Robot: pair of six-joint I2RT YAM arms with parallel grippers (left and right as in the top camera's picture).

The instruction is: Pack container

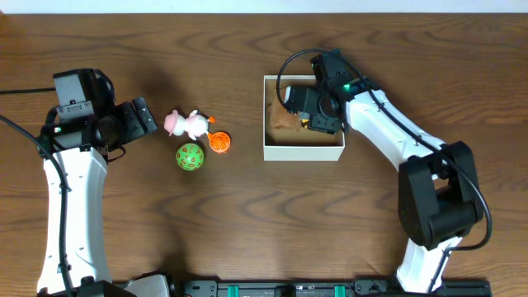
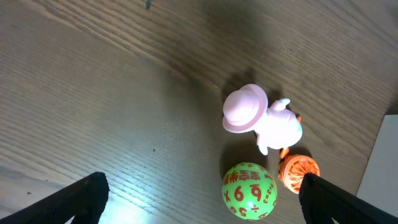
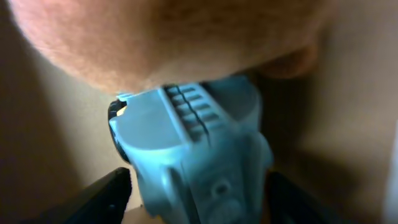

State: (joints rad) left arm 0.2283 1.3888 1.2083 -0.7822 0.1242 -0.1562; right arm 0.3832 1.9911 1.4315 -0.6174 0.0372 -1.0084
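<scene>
The container (image 1: 301,153), a white-walled square box with a brown inside, stands right of centre. My right gripper (image 1: 312,115) reaches down into it and is opening around a light blue plastic toy (image 3: 199,137), seen between its fingers (image 3: 199,199) in the right wrist view. A brown fuzzy toy (image 1: 285,122) lies in the box's left part and fills the top of the wrist view (image 3: 174,37). My left gripper (image 1: 144,115) is open and empty, left of the loose toys, with its fingers (image 2: 202,199) apart above the table.
Three toys lie left of the box: a pink figure with a hat (image 1: 186,124) (image 2: 261,118), a green numbered ball (image 1: 190,157) (image 2: 249,191) and a small orange toy (image 1: 219,142) (image 2: 297,171). The box's white wall shows at the left wrist view's right edge (image 2: 382,162).
</scene>
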